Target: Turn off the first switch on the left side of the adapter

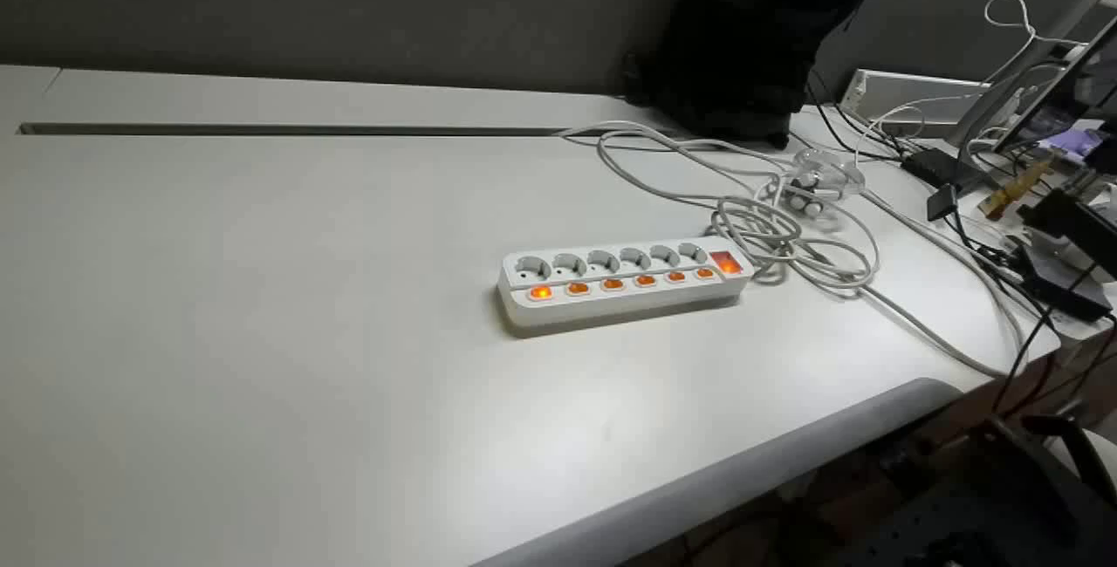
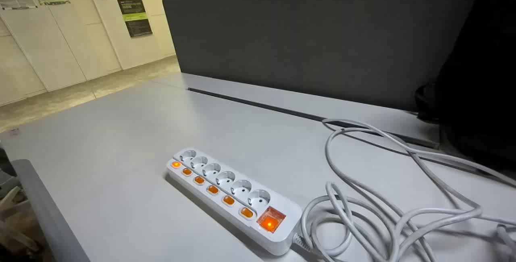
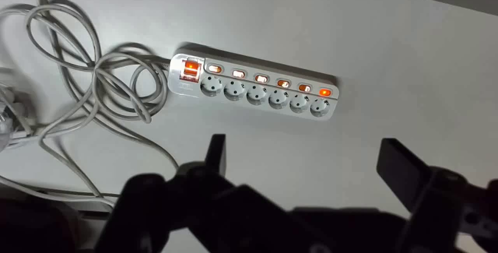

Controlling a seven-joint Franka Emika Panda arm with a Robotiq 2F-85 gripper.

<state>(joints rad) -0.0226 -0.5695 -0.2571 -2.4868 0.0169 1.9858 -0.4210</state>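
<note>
A white power strip lay on a pale table, the small switch farthest from its coiled cord glowing orange. In the wrist view, the gripper had its jaws spread wide.

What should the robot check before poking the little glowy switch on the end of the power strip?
1. Power strip lying right side up: ok.
2. End switch lit: ok, it glows in all views.
3. Cable away from that switch: ok, bunched near the strip's opposite end.
4. Gripper shut for poking: probably not ok, its jaws stand wide apart.
5. Gripper over that switch: not ok, it appears off to one side in the wrist view.
6. Strip steady enough to push: cannot tell.
</note>
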